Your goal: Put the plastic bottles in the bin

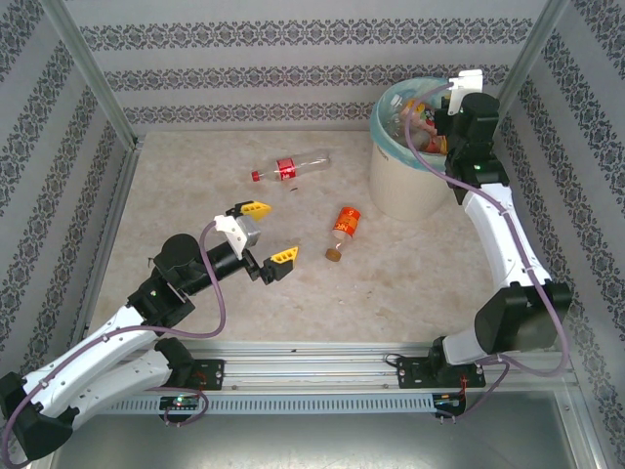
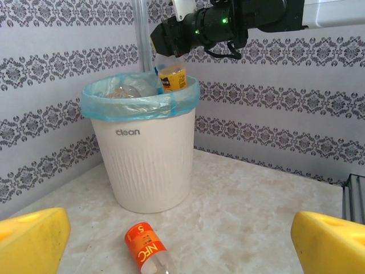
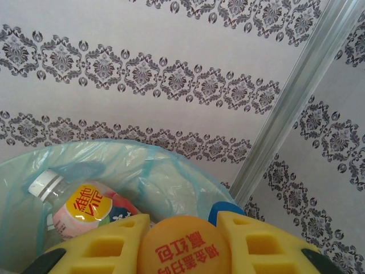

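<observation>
Clamped right tool on yellow-labelled bottle above bin, far right.
Held left tool spread wide at near left; noted red-labelled bottle lying far centre on counter, orange-labelled bottle mid-counter, near bin.

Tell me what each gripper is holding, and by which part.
The right gripper holds an orange-labelled bottle by its labelled body, over the bin. The left gripper is open, holding nothing.

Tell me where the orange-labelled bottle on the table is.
The orange-labelled bottle lies near the middle of the top view, just near-left of the bin and right of the open left gripper.
</observation>
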Robot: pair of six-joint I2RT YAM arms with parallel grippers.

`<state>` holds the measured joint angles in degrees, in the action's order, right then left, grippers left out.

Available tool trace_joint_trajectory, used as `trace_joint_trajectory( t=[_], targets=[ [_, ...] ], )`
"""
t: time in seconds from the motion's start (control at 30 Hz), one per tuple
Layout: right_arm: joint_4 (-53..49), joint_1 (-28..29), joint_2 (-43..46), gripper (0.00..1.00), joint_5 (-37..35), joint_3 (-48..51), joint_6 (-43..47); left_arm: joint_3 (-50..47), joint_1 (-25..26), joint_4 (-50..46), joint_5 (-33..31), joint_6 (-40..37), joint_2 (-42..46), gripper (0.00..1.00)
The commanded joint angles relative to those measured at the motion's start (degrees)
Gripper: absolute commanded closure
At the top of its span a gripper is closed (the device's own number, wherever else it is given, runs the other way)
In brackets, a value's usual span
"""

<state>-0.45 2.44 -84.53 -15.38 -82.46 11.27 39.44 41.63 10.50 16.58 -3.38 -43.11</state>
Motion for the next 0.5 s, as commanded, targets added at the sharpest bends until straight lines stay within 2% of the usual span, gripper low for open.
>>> trace_joint_trajectory(
  t=[0.0,0.47],
  targets=[
    [-7.0,-0.7,-4.5,1.00,1.4,3.5,-0.9,-0.5,0.6,-0.9,-0.8,0.8,0.4,0.00],
    [-9.0,-2.2,-8.5,1.00,0.8,8.3,-2.2,-0.3,0.6,-2.0,-1.5,0.9,0.4,0.00]
  ],
)
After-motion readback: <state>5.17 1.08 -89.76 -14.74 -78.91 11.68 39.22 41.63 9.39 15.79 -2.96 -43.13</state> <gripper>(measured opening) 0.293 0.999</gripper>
